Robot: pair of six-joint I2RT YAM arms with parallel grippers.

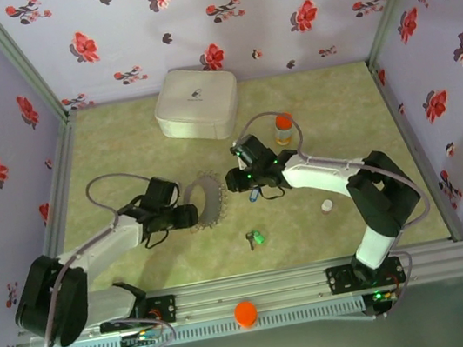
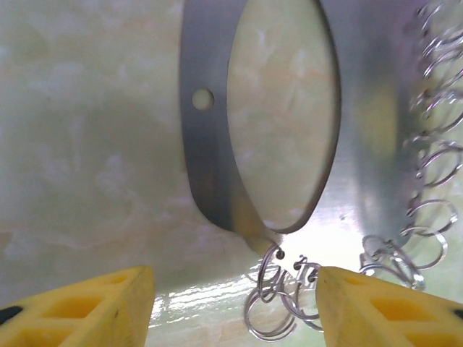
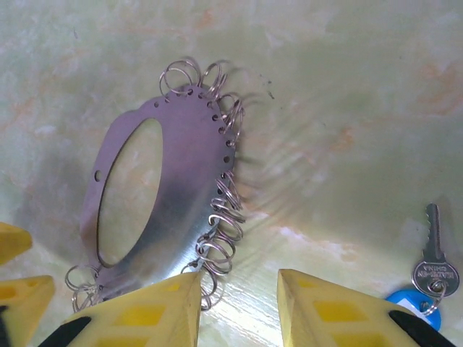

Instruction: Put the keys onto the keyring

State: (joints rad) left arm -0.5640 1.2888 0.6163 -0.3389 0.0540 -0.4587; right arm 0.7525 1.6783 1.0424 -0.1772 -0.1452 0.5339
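- Worktop (image 1: 123, 155): green mottled surface carrying every item. A white lidded case (image 1: 196, 102) sits at the back, well apart from the work.
- Left claw (image 2: 235, 278): open, its yellow fingers (image 2: 108, 303) standing either side of the keyring's near end. A few split rings lie in the gap and nothing is gripped.
- Right claw (image 3: 239, 285): open and empty, low over the worktop just beside the keyring's ring-fringed edge.
- Keyring (image 1: 205, 200): a flat oval metal plate with a large cut-out. It lies flat mid-worktop between the two claws, and small split rings (image 3: 224, 217) hang through holes along its rim.
- Orange-capped bottle (image 1: 283, 128): upright behind the right claw and not involved.
- Blue-headed key (image 3: 432, 267): flat on the worktop just outside the right claw's outer finger, apart from the keyring. A small ring shows at its head.
- Green-headed key (image 1: 256, 238): loose on the worktop nearer the front edge, apart from the keyring.
- Small white cap (image 1: 327, 206): to the right, not involved.
- Assessment: neither key is attached. The step in hand appears to be steadying the keyring.
- Next move: the left claw needs to pinch the plate's end or a split ring firmly. The right claw must shift sideways and take the blue-headed key by its head. The rings are small and springy, so slippage is likely.
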